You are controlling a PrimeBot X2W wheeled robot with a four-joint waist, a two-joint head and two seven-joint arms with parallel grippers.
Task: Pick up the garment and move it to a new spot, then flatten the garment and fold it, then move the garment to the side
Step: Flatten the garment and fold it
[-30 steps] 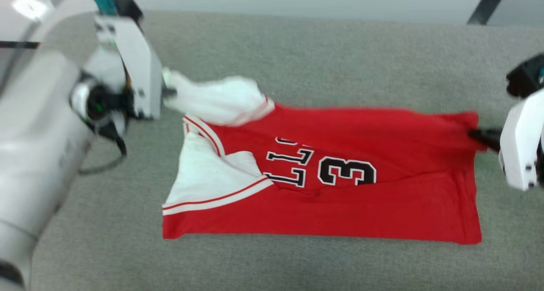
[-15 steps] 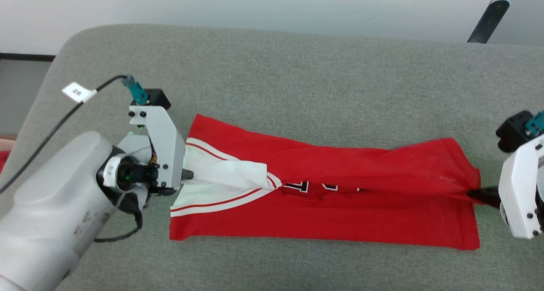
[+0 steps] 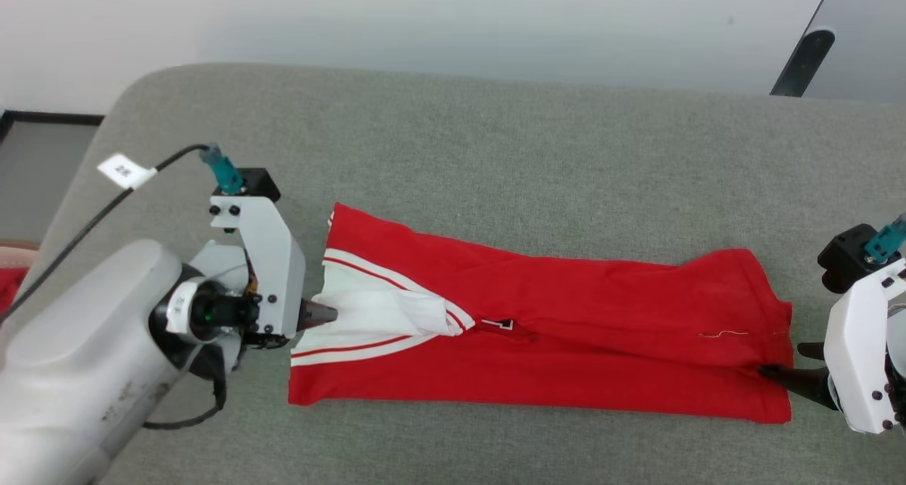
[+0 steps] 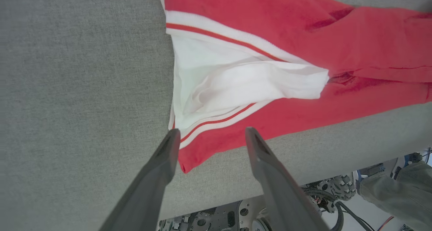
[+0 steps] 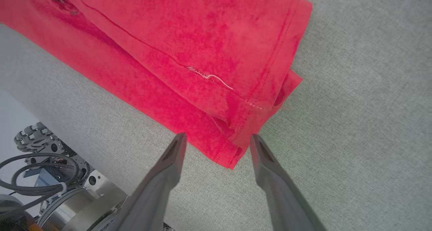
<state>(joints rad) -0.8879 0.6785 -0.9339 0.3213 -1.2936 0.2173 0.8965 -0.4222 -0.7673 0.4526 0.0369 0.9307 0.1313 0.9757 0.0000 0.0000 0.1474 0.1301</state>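
The garment (image 3: 566, 343), a red T-shirt with white sleeve ends, lies folded lengthwise into a long band across the grey surface. Its white sleeve (image 4: 236, 86) with red-and-white stripe trim is at the left end, and its hem (image 5: 270, 89) is at the right end. My left gripper (image 3: 322, 315) is open at the sleeve end, its fingers (image 4: 162, 163) straddling the lower striped corner with nothing held. At the hem's near corner my right gripper (image 3: 789, 363) is open too, and the fingers (image 5: 168, 163) stand either side of that corner.
The grey fabric-covered surface (image 3: 495, 173) stretches well beyond the shirt toward the far side, with a rounded far-left corner. A dark post (image 3: 800, 60) stands past the far right edge. Below the near edge are the robot's base and cables (image 5: 33, 150).
The far half of the shirt was carried over onto the near half, hiding the print. Both grippers then let go and stand open. The head camera also shifted.
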